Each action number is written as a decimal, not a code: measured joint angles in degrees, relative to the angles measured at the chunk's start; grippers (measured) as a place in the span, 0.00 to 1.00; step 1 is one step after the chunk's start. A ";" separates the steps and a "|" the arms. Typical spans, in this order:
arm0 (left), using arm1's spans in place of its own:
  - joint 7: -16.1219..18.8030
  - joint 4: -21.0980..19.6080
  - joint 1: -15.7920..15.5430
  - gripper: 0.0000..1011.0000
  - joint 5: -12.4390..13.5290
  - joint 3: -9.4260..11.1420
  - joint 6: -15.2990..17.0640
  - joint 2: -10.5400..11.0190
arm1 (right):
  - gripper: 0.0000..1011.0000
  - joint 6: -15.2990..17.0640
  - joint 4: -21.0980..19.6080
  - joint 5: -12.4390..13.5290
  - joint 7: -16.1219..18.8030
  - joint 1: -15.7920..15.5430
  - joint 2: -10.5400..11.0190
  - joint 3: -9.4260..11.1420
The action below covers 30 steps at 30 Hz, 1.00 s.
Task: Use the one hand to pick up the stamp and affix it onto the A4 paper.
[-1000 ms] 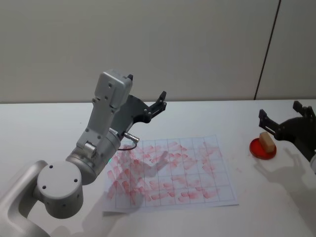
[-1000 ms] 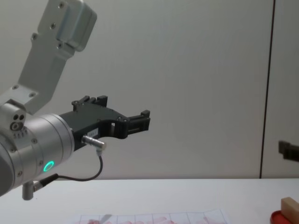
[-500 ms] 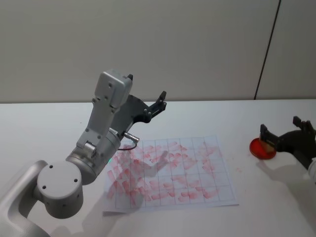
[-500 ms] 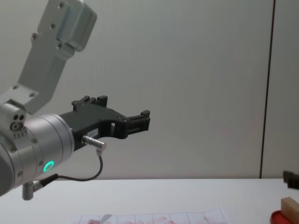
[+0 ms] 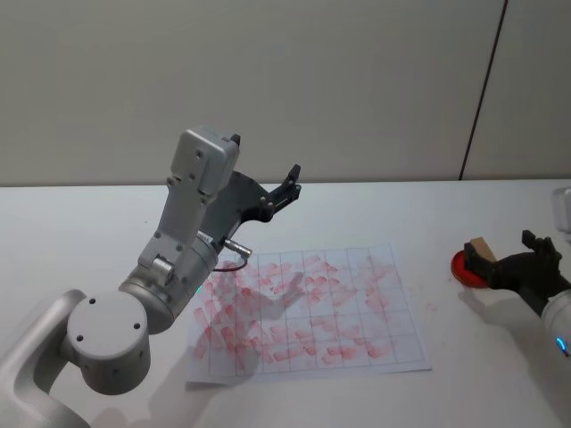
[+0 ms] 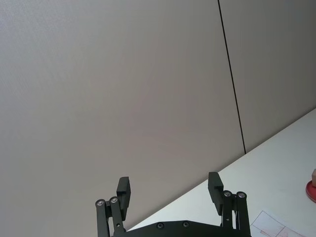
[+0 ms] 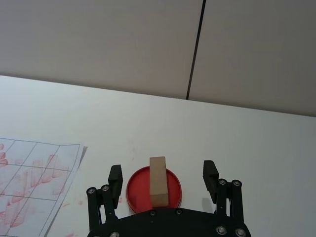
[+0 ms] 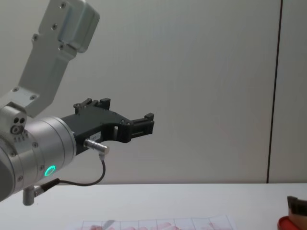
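1. The stamp (image 7: 158, 181) stands on the red pad (image 7: 137, 191) at the right side of the table (image 5: 89, 223), well apart from the A4 paper (image 5: 312, 303). Resting there presumably keeps its face inked and its sides free to grip.
2. The right gripper (image 7: 163, 173) sits low at the pad with its jaws spread. One finger is on either side of the stamp with a clear gap on both, so nothing is grasped yet. This straddle lines the pads up with the block's flat sides, ready for a squeeze.
3. The left gripper (image 5: 265, 154) is parked in the air near the paper's far left corner, jaws released and empty, out of the working arm's way.
4. Compared with a second ago, the right gripper has dropped from above and behind the pad to the stamp's level. In the chest view its finger now seems to cover part of the stamp, though that edge is hard to read. Stamp, pad, paper and left arm have not moved.
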 joint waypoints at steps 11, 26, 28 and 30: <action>0.00 0.00 0.00 0.99 0.00 0.00 0.00 0.00 | 0.83 1.30 2.32 -1.21 -1.06 1.35 -1.48 -0.69; 0.00 0.00 0.00 0.99 0.00 0.00 0.00 0.00 | 0.38 3.45 4.47 -2.20 -1.84 2.65 -2.85 -1.11; 0.00 0.00 0.00 0.99 0.00 0.00 0.00 0.00 | 0.34 3.50 4.55 -2.21 -1.86 2.69 -2.90 -1.12; 0.00 0.00 0.00 0.99 0.00 0.00 0.00 0.00 | 0.26 3.76 4.77 -2.31 -1.92 2.80 -3.02 -1.14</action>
